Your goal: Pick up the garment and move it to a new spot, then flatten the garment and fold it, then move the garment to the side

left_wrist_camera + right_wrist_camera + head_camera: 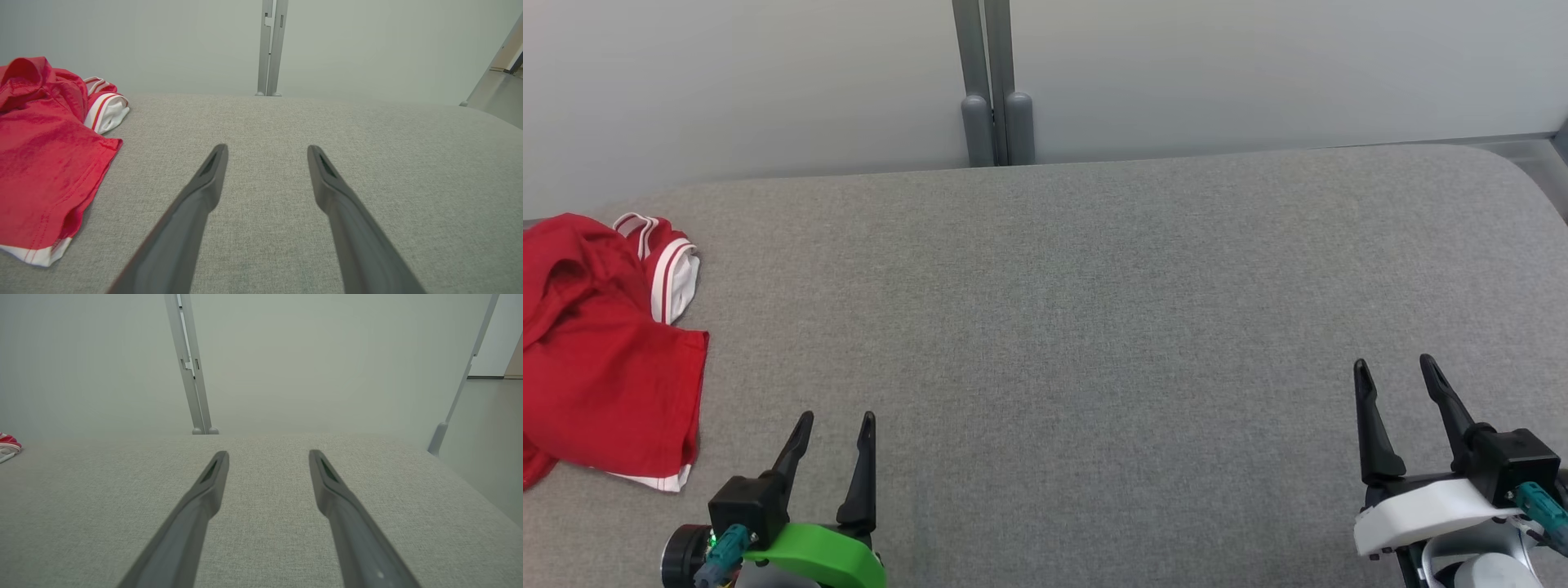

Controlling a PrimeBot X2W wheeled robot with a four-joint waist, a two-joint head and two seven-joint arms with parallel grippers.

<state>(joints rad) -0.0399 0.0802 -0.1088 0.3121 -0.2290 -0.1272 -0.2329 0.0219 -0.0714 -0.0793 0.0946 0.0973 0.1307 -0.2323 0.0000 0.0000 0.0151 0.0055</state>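
Garment (600, 351) crumpled, just left of left hand (837, 420).

The left gripper (836, 426) sits near left, fingers spread and empty, pointing far. The right gripper (1395, 369) sits near right, likewise spread wide and empty.

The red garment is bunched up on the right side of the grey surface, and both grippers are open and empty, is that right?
No. The head view shows the red garment on the left side of the grey surface, not the right. The rest holds: it is bunched up, and the left gripper and right gripper are open and empty.
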